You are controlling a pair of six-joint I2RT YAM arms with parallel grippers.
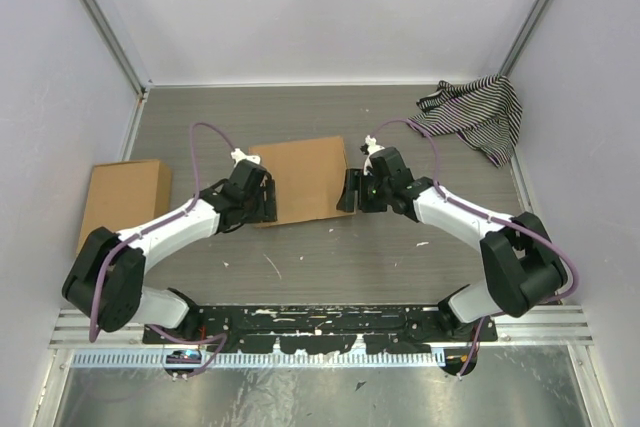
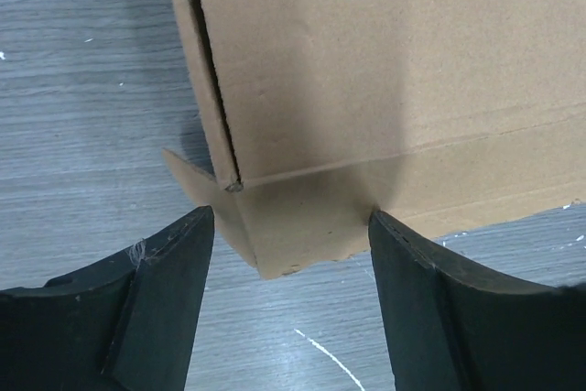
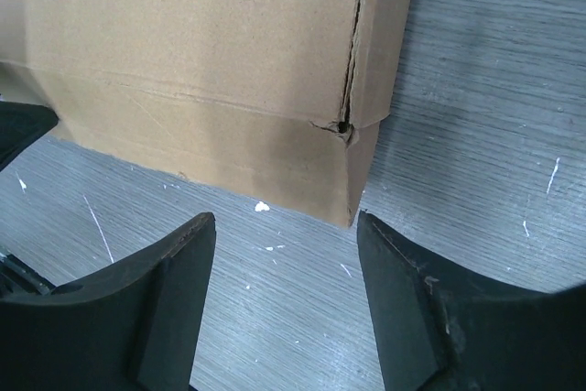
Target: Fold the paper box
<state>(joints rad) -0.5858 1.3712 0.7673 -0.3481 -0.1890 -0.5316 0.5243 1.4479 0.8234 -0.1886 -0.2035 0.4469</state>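
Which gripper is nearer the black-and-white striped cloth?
Right. The right gripper sits at the right edge of the plain brown cardboard box, closer to the black-and-white striped cloth; the left gripper sits at the box's left edge, farther away.

The grey wood-grain table [image 1: 400,137] I work on carries three things. The paper box [image 1: 305,177] lies around its middle. A narrower cardboard piece [image 1: 125,197] lies along the left edge, and a striped cloth [image 1: 478,117] (black and white, crumpled) sits in the far right corner. White flecks [image 1: 272,265] mark the near part.
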